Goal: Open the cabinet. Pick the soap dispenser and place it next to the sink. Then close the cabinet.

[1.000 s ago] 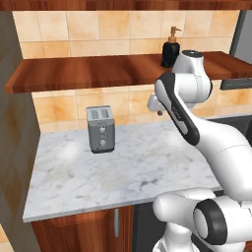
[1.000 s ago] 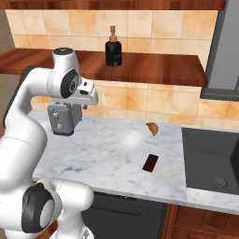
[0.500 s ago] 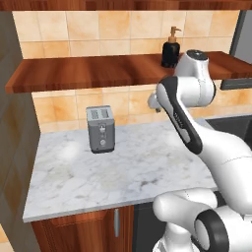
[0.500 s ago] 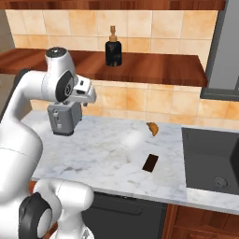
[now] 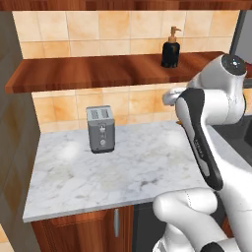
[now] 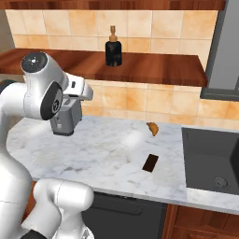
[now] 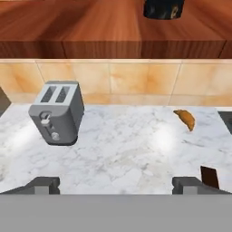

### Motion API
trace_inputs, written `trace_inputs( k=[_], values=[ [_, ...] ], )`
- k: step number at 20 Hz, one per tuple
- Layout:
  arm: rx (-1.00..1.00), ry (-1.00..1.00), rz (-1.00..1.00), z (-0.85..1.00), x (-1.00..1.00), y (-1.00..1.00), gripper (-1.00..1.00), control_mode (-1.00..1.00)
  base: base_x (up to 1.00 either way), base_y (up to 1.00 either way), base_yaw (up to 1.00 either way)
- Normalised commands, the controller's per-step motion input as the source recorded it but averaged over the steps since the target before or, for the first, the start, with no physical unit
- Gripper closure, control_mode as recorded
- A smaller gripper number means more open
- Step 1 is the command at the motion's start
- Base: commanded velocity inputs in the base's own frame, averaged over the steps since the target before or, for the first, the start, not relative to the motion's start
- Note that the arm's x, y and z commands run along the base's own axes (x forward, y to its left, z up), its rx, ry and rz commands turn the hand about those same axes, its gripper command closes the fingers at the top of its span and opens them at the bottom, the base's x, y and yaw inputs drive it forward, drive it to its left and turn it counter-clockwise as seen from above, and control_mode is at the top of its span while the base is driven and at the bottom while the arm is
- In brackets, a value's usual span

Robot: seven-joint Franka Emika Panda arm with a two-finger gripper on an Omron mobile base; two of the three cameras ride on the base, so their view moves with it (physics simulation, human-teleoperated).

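The soap dispenser (image 5: 171,49) (image 6: 112,49), a black bottle with an orange-brown pump, stands upright on the cabinet's reddish-brown shelf board (image 5: 98,71) (image 6: 158,69). In the hand view only its black base (image 7: 163,8) shows, at the top edge on the shelf (image 7: 90,27). My gripper (image 7: 117,185) is open, its fingertips (image 7: 43,183) wide apart with nothing between them. It hangs over the marble counter, below the shelf and well short of the bottle. The dark sink (image 6: 210,158) lies at the counter's right end.
A grey toaster (image 5: 101,129) (image 7: 59,113) stands on the counter (image 5: 133,172) to the left. A croissant (image 6: 152,128) (image 7: 186,118) and a flat dark brown rectangle (image 6: 150,162) (image 7: 209,176) lie near the sink. A grey-brown panel (image 5: 10,128) runs down the left edge.
The gripper has stayed wide open. The arm's upper part has drawn back toward the base. The soap dispenser has stayed on the shelf.
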Motion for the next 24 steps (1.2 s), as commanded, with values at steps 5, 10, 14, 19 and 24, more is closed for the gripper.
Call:
trace_inputs(
  k=[5, 10, 14, 19, 24],
  values=[
    [0.00, -0.30, -0.08, 0.56, -0.18, -0.24, -1.00, -1.00, 0.00, 0.00, 0.00],
    [0.01, -0.19, -0.13, 0.66, 0.00, -0.19, -1.00, -1.00, 0.00, 0.00, 0.00],
    [0.01, -0.04, -0.14, 0.65, 0.00, -0.13, -1.00, -1.00, 0.00, 0.00, 0.00],
    [0.02, 0.00, -0.03, 0.18, 0.11, -0.13, -1.00, -1.00, 0.00, 0.00, 0.00],
    [0.00, 0.02, 0.15, 0.01, 0.37, -0.41, -1.00, -1.00, 0.00, 0.00, 0.00]
  ],
)
